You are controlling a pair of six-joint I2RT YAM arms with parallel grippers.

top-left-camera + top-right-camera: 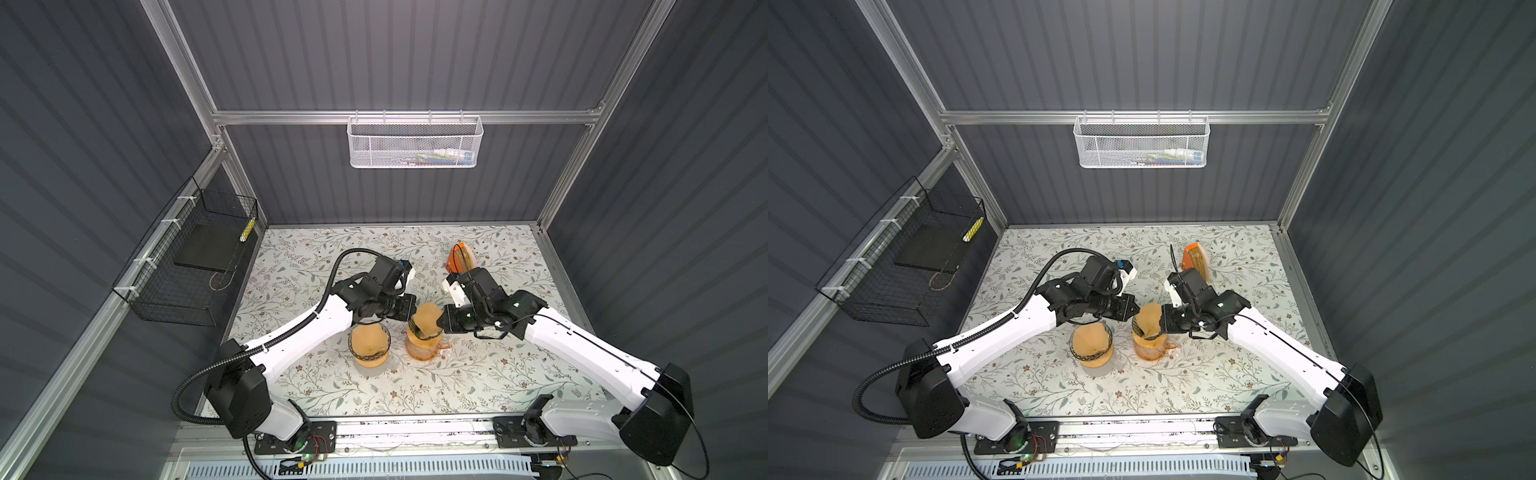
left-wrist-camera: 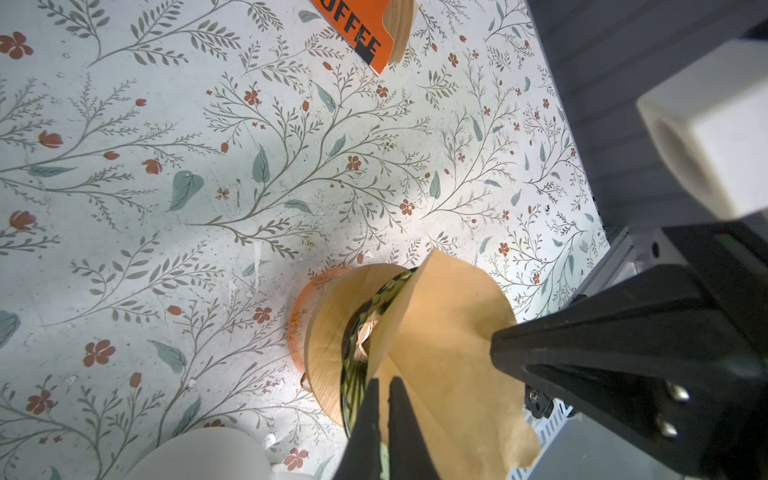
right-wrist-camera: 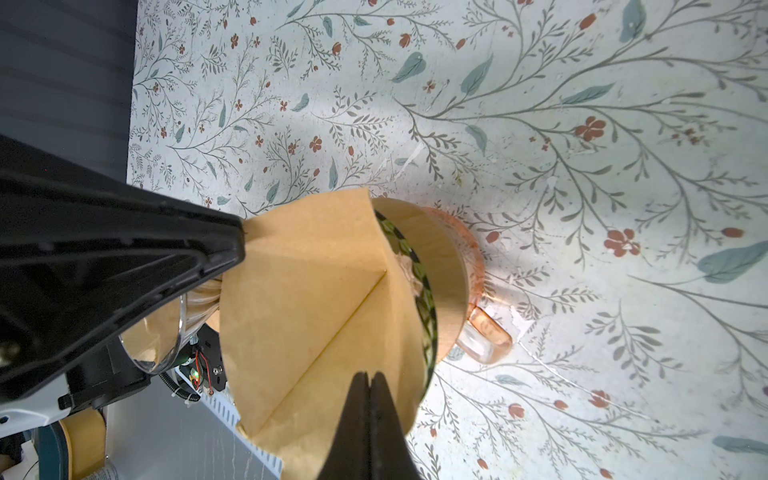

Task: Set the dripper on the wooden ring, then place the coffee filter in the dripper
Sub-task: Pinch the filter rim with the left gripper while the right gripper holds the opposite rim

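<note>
Only the right wrist view shows the long crease across the brown paper coffee filter; the top views also show the handle of the amber glass mug. That mug carries the dark-ribbed glass dripper with a pale wooden collar. Only the left wrist view shows the lettering on the orange card filter holder. The top views and the right wrist view show a second glass dripper, lined with paper, to the left. The tabletop is pale with a leaf-and-flower print, walled by grey ribbed panels that carry a white mesh basket and a black wire basket. The filter stands roughly upright, point down in the dripper's mouth, and most of it rises above the rim. The left gripper and right gripper each pinch its upper edge on opposite sides.
</note>
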